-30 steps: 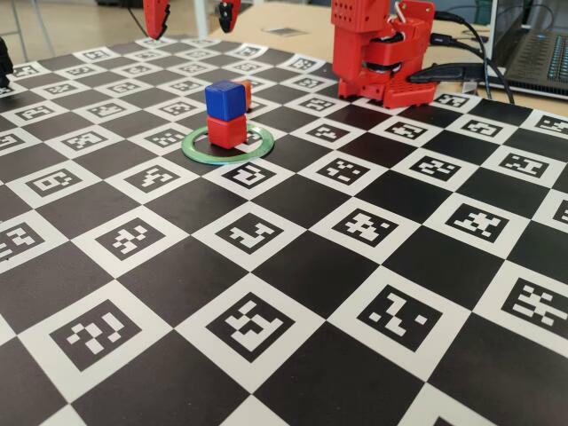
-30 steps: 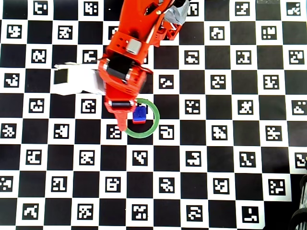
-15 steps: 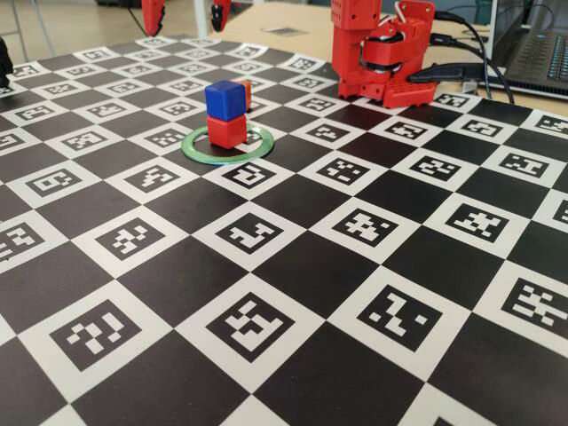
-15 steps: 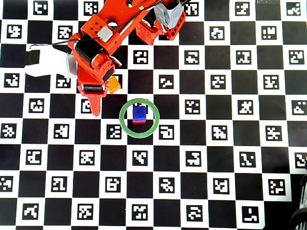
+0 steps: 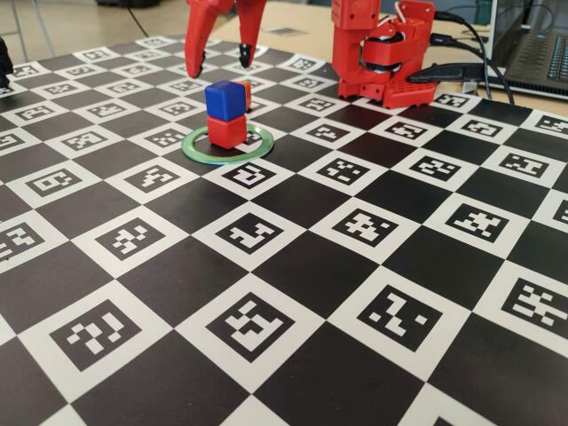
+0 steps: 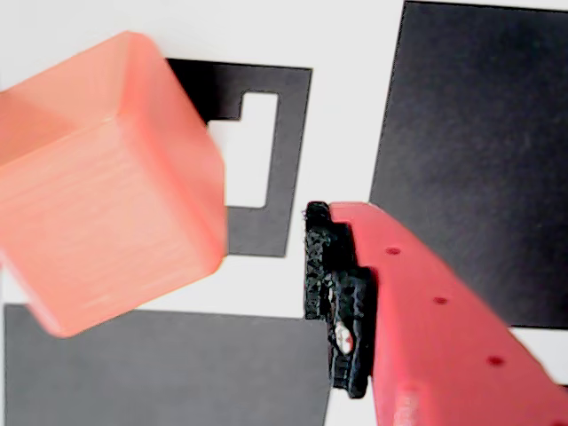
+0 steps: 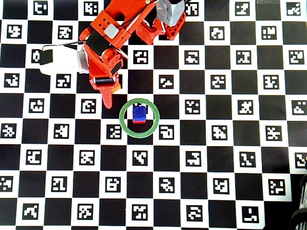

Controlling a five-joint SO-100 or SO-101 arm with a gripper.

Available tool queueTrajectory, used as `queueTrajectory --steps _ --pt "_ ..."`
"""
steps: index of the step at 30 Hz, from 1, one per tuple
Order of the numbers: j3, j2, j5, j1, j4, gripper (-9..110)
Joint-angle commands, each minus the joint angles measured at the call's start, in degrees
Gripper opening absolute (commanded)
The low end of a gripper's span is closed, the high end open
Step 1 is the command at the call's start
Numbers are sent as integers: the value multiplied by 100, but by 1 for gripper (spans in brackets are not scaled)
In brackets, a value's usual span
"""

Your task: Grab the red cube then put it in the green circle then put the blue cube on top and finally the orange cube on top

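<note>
1. On the checkered surface point(image 5: 293, 266), nearest in the fixed view: the green circle point(image 5: 197, 152), thin and pale, lying flat. The red cube point(image 5: 227, 131) sits inside it with the blue cube point(image 5: 224, 99) stacked squarely on top. Two of three placements look done.
2. Just behind the stack, at about 1 o'clock from it in the fixed view, the orange cube point(image 5: 245, 92) shows only as a sliver. In the wrist view it is large, pale orange, with rounded edges point(image 6: 98, 177).
3. Farther back, the gripper point(image 5: 220, 60) hangs over the orange cube, jaws spread wide and empty. In the overhead view it sits at about 10 o'clock from the circle point(image 7: 108, 94).
4. Step in hand, as I judge it: fetching the orange cube.
5. Next move calls for lowering so the cube lies between the jaws, closing, lifting clear of the stack, then setting it on the blue cube without nudging it.
</note>
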Motion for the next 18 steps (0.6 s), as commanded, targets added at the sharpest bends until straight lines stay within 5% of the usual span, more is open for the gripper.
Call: queueTrajectory --steps 1,18 --pt "202 343 -70 44 -343 48" --pt "791 193 -149 -18 -1195 48"
